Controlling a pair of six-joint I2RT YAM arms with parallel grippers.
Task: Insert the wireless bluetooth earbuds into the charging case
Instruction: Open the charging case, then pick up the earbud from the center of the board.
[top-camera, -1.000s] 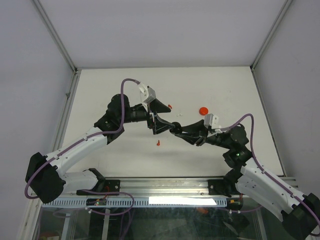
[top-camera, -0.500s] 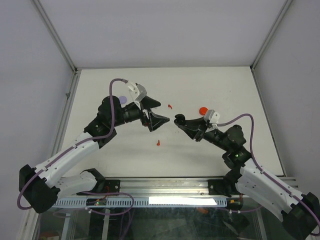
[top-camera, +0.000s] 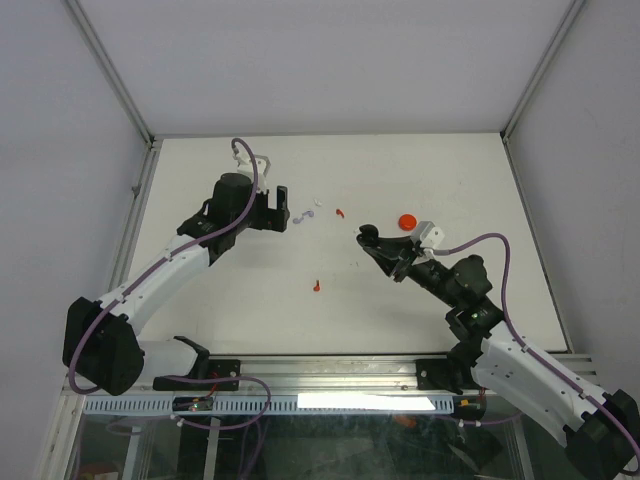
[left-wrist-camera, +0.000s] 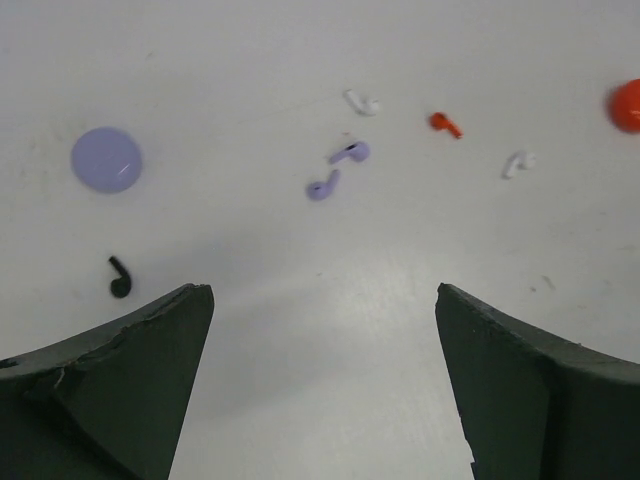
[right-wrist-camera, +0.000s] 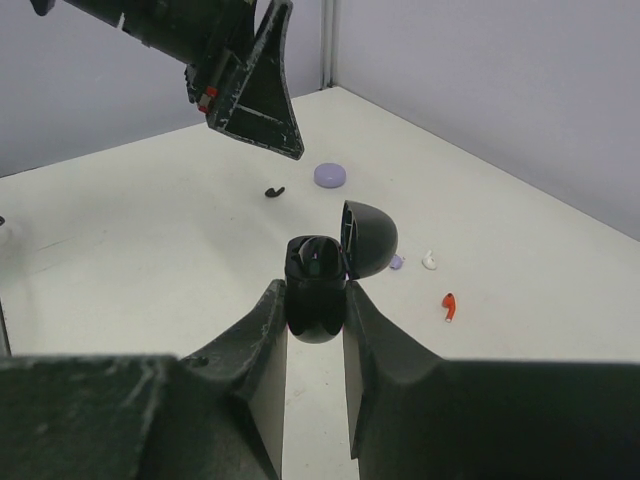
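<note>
My right gripper (right-wrist-camera: 315, 300) is shut on a black charging case (right-wrist-camera: 318, 262) and holds it above the table with its lid (right-wrist-camera: 366, 240) open; it also shows in the top view (top-camera: 370, 240). My left gripper (left-wrist-camera: 325, 310) is open and empty above bare table, also in the top view (top-camera: 282, 209). Ahead of it lie two lavender earbuds (left-wrist-camera: 350, 152) (left-wrist-camera: 322, 186), a black earbud (left-wrist-camera: 119, 277), two white earbuds (left-wrist-camera: 363, 102) (left-wrist-camera: 517, 163) and a red earbud (left-wrist-camera: 446, 123). Another red earbud (top-camera: 317, 287) lies nearer the arms.
A lavender case (left-wrist-camera: 106, 159) sits closed at the far left and a red case (top-camera: 406, 221) just beyond my right gripper. Grey walls with metal posts enclose the white table (top-camera: 450, 170) on three sides.
My left gripper has drawn back left and away from my right gripper and now points down at the table. My right gripper has shifted slightly right, the black case still in it.
</note>
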